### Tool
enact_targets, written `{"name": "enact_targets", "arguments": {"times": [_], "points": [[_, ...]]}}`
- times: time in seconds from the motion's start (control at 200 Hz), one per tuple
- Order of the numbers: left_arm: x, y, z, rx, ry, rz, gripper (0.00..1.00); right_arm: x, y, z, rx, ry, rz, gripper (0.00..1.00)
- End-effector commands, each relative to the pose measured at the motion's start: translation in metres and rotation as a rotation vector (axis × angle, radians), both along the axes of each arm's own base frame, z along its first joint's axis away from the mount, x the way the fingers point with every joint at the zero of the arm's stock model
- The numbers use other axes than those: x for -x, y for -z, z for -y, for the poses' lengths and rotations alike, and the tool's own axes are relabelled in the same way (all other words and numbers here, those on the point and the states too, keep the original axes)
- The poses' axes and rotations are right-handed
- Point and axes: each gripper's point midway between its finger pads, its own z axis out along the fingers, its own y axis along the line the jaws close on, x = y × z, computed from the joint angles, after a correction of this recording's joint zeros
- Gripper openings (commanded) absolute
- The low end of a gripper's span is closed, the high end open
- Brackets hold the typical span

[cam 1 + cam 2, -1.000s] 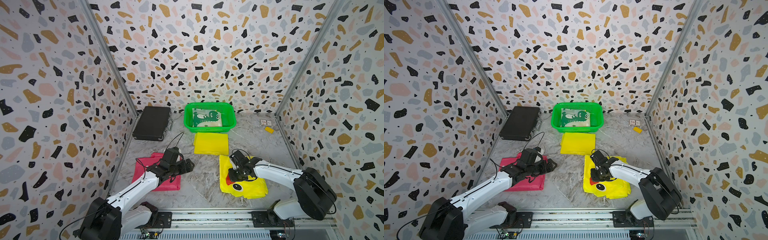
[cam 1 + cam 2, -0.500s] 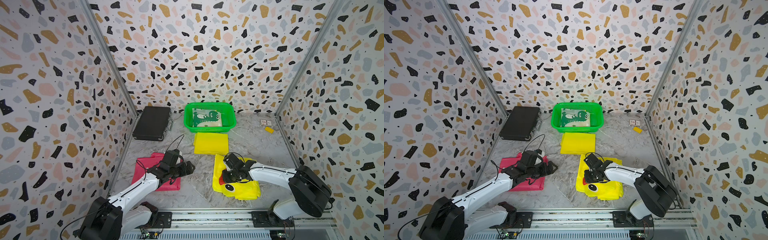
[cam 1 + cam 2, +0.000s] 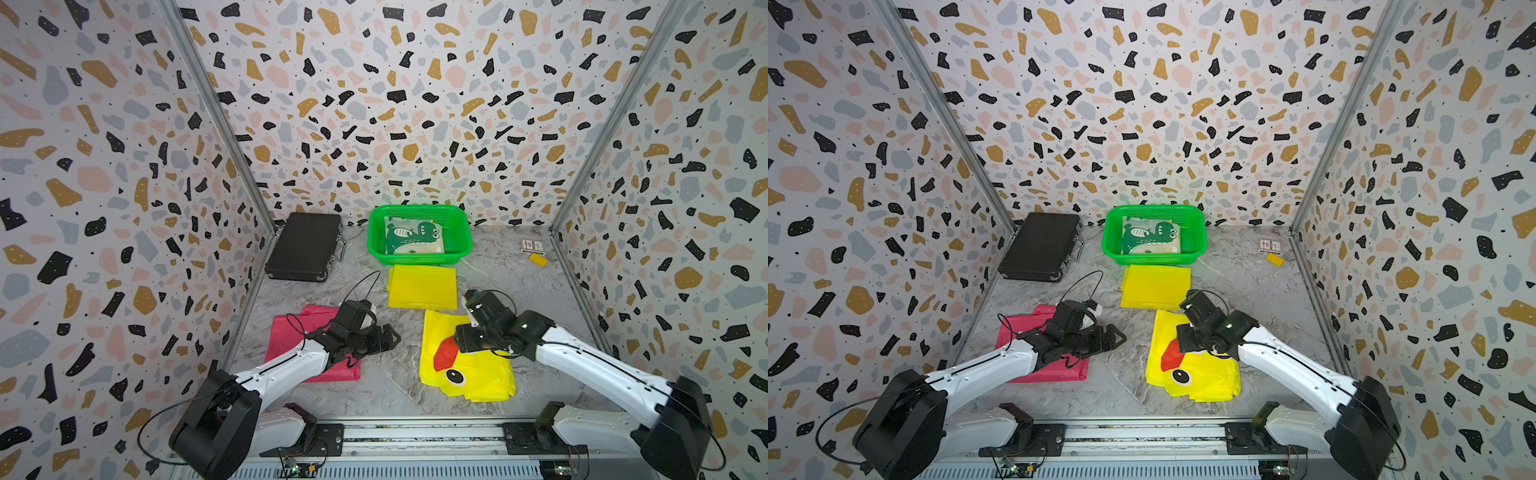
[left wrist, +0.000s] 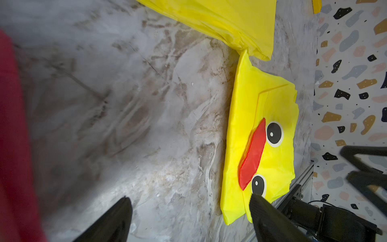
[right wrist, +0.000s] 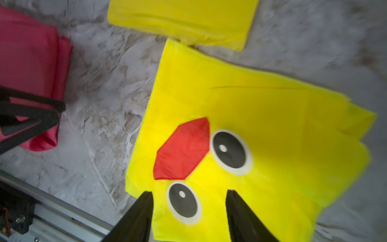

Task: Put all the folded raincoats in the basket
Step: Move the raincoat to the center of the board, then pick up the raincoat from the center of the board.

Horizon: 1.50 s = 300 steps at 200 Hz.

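— What is everything resting on?
— A grey marbled table (image 3: 498,266), walled in on three sides.
— And at the back?
— A green basket (image 3: 415,259) in the middle, with a flat black case (image 3: 305,245) lying closed just to its left. Near the right back corner are a small card (image 3: 532,246) and a yellow block (image 3: 538,259), close together.
— Nearer the front?
— Three folded raincoats, all flat. A yellow raincoat (image 3: 422,286) lies just in front of the basket. A duck raincoat (image 3: 478,378), with a red beak and round eyes, lies in front of that, its far corner at the plain one's near edge. A pink raincoat (image 3: 316,315) lies on the left, apart from both.
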Motion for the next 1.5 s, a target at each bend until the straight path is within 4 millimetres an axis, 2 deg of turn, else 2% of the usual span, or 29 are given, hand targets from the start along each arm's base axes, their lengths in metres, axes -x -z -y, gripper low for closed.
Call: {"name": "enact_targets", "arguments": {"times": [0.0, 0.07, 0.27, 0.41, 0.601, 0.876, 1.271, 1.376, 1.497], "points": [[-0.01, -0.014, 0.026, 0.042, 0.066, 0.038, 0.91, 0.026, 0.024, 0.079, 0.19, 0.118, -0.122, 0.63], [-0.011, -0.011, 0.035, 0.037, 0.085, 0.027, 0.9, 0.031, 0.033, 0.099, 0.147, 0.207, -0.155, 0.66], [-0.013, 0.006, 0.06, 0.019, 0.133, -0.001, 0.89, 0.036, 0.062, 0.116, 0.145, 0.34, -0.261, 0.71], [-0.012, 0.016, 0.07, 0.014, 0.147, -0.014, 0.88, 0.035, 0.083, 0.113, 0.102, 0.362, -0.278, 0.73], [-0.009, 0.032, 0.074, -0.019, 0.169, -0.041, 0.87, 0.03, 0.093, 0.101, 0.001, 0.361, -0.248, 0.74], [-0.004, 0.042, 0.083, -0.026, 0.194, -0.063, 0.85, 0.038, 0.116, 0.095, -0.041, 0.361, -0.286, 0.74], [0.003, 0.062, 0.079, -0.11, 0.208, -0.081, 0.78, 0.047, 0.13, 0.088, -0.101, 0.368, -0.307, 0.71], [0.005, 0.064, 0.086, -0.113, 0.224, -0.082, 0.74, 0.049, 0.132, 0.088, -0.105, 0.366, -0.312, 0.69], [0.007, 0.067, 0.09, -0.111, 0.225, -0.083, 0.61, 0.05, 0.134, 0.084, -0.127, 0.362, -0.32, 0.63]]}}
